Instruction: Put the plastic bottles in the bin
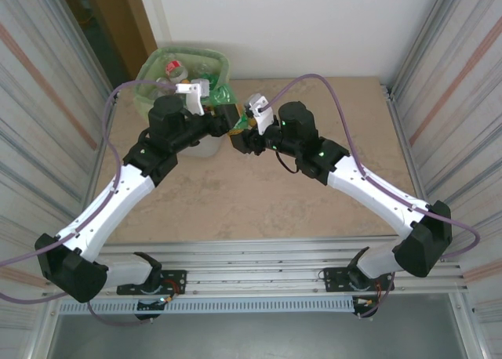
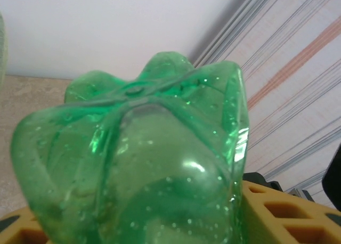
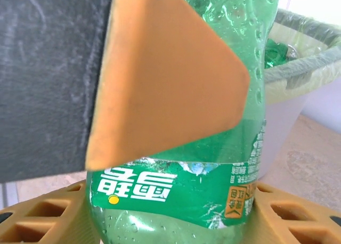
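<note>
We see one green bottle (image 1: 225,99) caught between both grippers at once, just beside the right near corner of the bin (image 1: 147,83); the right gripper (image 3: 170,225) has it abt mid-body, its two yellow pads (image 3: 42,220) pressing the labelled part from either side, jaws narrow and holding; the left gripper (image 2: 144,230) has the base end, which bulges between its own pads and touches them, so we read those jaws as closed on the same bottle too; in the right wrist view one left pad lies flat across the bottle's upper body, w/ the bin rim close behind; the bottle is held above the table (image 1: 259,194); inside the bin lie other bottles (image 1: 179,65) — clear and green, piled near the top of the green bag (image 3: 303,68); room: the back wall (image 1: 314,22) is right behind the bin, ribbed side panels (image 1: 447,77) flank the table, and open tabletop stretches to the right and toward the arm bases
</note>
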Controlling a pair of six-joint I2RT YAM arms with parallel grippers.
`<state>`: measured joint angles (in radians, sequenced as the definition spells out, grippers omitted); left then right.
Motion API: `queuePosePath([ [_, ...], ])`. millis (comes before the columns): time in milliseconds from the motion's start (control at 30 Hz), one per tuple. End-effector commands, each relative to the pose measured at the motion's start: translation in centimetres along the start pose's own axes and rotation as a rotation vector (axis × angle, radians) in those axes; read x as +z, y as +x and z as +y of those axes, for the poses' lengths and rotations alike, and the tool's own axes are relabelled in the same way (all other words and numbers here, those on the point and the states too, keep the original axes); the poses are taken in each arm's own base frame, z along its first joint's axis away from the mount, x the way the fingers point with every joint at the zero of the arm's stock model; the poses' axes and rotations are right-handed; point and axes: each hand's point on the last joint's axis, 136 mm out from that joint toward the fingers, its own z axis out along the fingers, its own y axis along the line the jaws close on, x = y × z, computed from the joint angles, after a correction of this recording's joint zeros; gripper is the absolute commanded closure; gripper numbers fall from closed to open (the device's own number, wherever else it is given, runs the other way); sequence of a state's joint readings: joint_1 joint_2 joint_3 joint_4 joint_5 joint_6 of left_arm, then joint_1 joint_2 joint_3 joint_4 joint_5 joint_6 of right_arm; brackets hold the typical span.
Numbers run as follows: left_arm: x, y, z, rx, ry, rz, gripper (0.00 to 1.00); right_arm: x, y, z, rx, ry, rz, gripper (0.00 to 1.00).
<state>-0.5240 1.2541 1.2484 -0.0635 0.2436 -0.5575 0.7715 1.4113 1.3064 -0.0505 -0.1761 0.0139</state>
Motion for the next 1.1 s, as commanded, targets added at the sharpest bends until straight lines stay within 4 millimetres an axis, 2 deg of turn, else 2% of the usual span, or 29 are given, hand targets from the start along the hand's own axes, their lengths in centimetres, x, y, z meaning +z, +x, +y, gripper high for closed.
queuePosePath([
  [0, -0.5, -2.8, 0.0, 0.02, -0.011, -0.068, 0.57, -1.3, -2.3, 0.3, -0.045, 0.015, -0.066, 0.55],
  [167, -1.2, -5.6, 0.7, 0.044, -0.028, -0.105, 0.72, -1.9, -2.6, -0.5, -0.052, 0.065, -0.074, 0.18],
  [333, -1.9, -9.0, 2.8, 0.056, -0.088, -0.111, 0.74, -2.7, -2.7, -1.5, -0.054, 0.127, -0.079, 0.02],
  [533, -1.7, -12.4, 6.1, 0.019, -0.113, -0.072, 0.73, -3.9, -2.3, -2.6, -0.051, 0.199, -0.079, 0.02],
  [733, -0.1, -14.3, 10.8, -0.038, -0.154, -0.031, 0.71, -5.0, -1.4, -4.0, -0.037, 0.283, -0.064, 0.02],
  [1067, 3.3, -13.6, 16.9, -0.038, -0.261, 0.079, 0.62, -6.4, -0.4, -5.4, -0.011, 0.344, -0.05, 0.02],
])
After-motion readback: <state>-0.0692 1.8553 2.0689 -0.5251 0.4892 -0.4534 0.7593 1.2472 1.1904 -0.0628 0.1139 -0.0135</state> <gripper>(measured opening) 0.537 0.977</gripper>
